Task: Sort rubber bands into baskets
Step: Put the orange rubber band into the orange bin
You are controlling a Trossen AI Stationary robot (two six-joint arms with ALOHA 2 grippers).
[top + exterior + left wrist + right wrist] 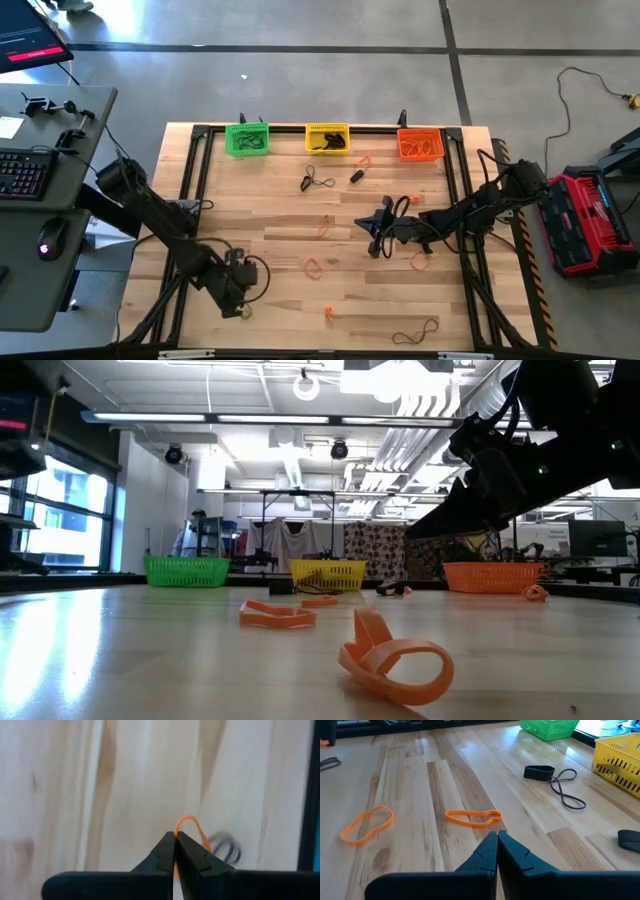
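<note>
My left gripper [175,837] is over the table's near left part [241,305], shut on an orange rubber band [188,822]. My right gripper [497,835] hangs shut with nothing in it above the table's middle right [376,243], just short of a loose orange band [472,816]. Along the far edge stand the green basket [247,138], the yellow basket [327,138] and the orange basket [420,145]. Several orange and black bands lie flat on the wood. My left gripper pinches the orange rubber band between its two fingertips. A short arc of the loop [192,825] sticks out past the tips, and the fingers hide the rest. The fingers come steeply from above. The arc stands clear of the wood and a black band shows beside it.
Black bands lie before the yellow basket [318,180] [356,176] and near the front edge [415,330]. Orange bands lie at mid-table [325,225] [314,267] [421,262] [330,314]. A black frame rims the table [200,135]. A desk with a keyboard [25,170] stands to the left.
</note>
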